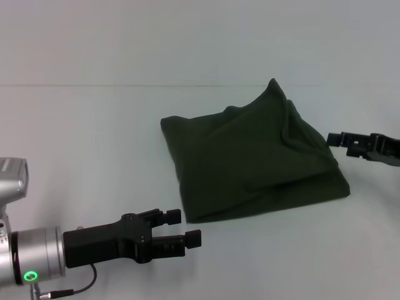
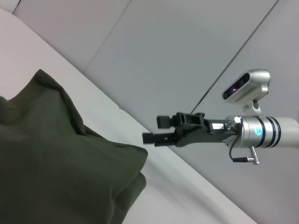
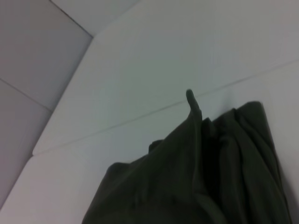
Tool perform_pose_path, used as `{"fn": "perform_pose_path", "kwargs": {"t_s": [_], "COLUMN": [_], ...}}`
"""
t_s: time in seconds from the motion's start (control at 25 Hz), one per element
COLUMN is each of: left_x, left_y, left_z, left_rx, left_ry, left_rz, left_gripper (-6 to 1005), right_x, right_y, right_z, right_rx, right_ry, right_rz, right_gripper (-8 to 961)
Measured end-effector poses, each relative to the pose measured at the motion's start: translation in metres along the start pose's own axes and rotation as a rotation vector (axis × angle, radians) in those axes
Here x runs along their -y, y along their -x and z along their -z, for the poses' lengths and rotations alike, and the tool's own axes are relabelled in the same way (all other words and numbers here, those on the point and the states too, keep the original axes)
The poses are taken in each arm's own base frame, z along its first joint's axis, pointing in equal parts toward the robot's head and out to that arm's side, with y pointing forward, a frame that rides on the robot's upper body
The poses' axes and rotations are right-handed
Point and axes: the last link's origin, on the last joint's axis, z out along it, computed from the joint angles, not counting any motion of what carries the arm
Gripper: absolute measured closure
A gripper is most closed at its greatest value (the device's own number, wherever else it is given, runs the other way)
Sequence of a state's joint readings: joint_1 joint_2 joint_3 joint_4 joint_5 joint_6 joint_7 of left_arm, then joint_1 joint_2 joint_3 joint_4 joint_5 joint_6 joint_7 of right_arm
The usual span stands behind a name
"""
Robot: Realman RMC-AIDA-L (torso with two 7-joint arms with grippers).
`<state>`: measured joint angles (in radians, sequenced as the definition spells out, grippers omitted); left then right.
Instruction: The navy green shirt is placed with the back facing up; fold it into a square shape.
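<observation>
The navy green shirt [image 1: 250,156] lies folded into a rough, lumpy square in the middle of the white table, plain side up, with one corner sticking up at the back. It also shows in the left wrist view [image 2: 51,154] and the right wrist view [image 3: 196,177]. My left gripper [image 1: 185,227] is open and empty, just in front of the shirt's near left corner and clear of it. My right gripper [image 1: 342,142] is open and empty, just off the shirt's right edge. It shows again in the left wrist view [image 2: 156,130].
The white table [image 1: 94,156] runs back to a seam with the pale wall [image 1: 125,37]. Nothing else lies on the table apart from the shirt.
</observation>
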<state>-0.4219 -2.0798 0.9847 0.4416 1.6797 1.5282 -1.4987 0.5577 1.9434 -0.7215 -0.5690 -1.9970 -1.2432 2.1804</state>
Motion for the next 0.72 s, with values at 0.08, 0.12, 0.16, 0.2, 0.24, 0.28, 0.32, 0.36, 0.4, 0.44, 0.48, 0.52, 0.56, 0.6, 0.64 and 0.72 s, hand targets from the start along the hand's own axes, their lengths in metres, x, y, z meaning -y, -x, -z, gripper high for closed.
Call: {"fn": "perform_pose_path", "kwargs": {"t_s": [0.08, 0.12, 0.16, 0.2, 0.24, 0.28, 0.32, 0.36, 0.4, 0.44, 0.48, 0.52, 0.56, 0.6, 0.64, 0.72], "left_x": [0.000, 0.000, 0.000, 0.000, 0.000, 0.000, 0.000, 0.000, 0.000, 0.000, 0.000, 0.000, -0.001, -0.001, -0.001, -0.001], "left_y": [0.000, 0.000, 0.001, 0.001, 0.001, 0.001, 0.001, 0.002, 0.002, 0.002, 0.002, 0.002, 0.003, 0.003, 0.003, 0.003], "left_z": [0.000, 0.000, 0.000, -0.001, -0.001, -0.001, 0.000, 0.000, 0.000, 0.000, 0.000, 0.000, 0.000, 0.000, 0.000, 0.000], "left_rx": [0.000, 0.000, 0.000, 0.000, -0.001, -0.001, -0.001, -0.001, -0.001, -0.001, -0.001, -0.001, -0.001, -0.001, -0.001, -0.001], "left_ry": [0.000, 0.001, 0.001, 0.001, 0.001, 0.001, 0.001, 0.001, 0.000, 0.000, 0.000, 0.000, -0.001, -0.001, -0.001, 0.000], "left_rz": [0.001, 0.002, 0.002, 0.003, 0.004, 0.005, 0.005, 0.006, 0.006, 0.007, 0.007, 0.008, 0.009, 0.009, 0.009, 0.009], "left_gripper": [66, 66, 66, 66, 66, 66, 66, 66, 65, 65, 65, 65, 65, 65, 65, 65], "right_x": [-0.002, -0.002, -0.003, -0.003, -0.003, -0.003, -0.003, -0.004, -0.005, -0.006, -0.007, -0.007, -0.008, -0.009, -0.010, -0.010], "right_y": [0.002, 0.003, 0.004, 0.004, 0.005, 0.006, 0.006, 0.006, 0.006, 0.006, 0.006, 0.005, 0.004, 0.004, 0.003, 0.002], "right_z": [-0.001, -0.002, -0.003, -0.003, -0.004, -0.005, -0.006, -0.008, -0.009, -0.010, -0.012, -0.013, -0.014, -0.015, -0.017, -0.018], "right_rx": [-0.038, -0.050, -0.061, -0.068, -0.073, -0.074, -0.076, -0.077, -0.078, -0.080, -0.084, -0.091, -0.101, -0.108, -0.116, -0.125], "right_ry": [-0.010, -0.013, -0.019, -0.023, -0.029, -0.034, -0.037, -0.038, -0.037, -0.035, -0.033, -0.030, -0.029, -0.031, -0.033, -0.034], "right_rz": [0.007, 0.014, 0.024, 0.030, 0.037, 0.041, 0.042, 0.043, 0.044, 0.044, 0.045, 0.047, 0.049, 0.050, 0.050, 0.046], "right_gripper": [66, 67, 69, 70, 71, 74, 77, 79, 82, 85, 88, 91, 93, 96, 99, 105]}}
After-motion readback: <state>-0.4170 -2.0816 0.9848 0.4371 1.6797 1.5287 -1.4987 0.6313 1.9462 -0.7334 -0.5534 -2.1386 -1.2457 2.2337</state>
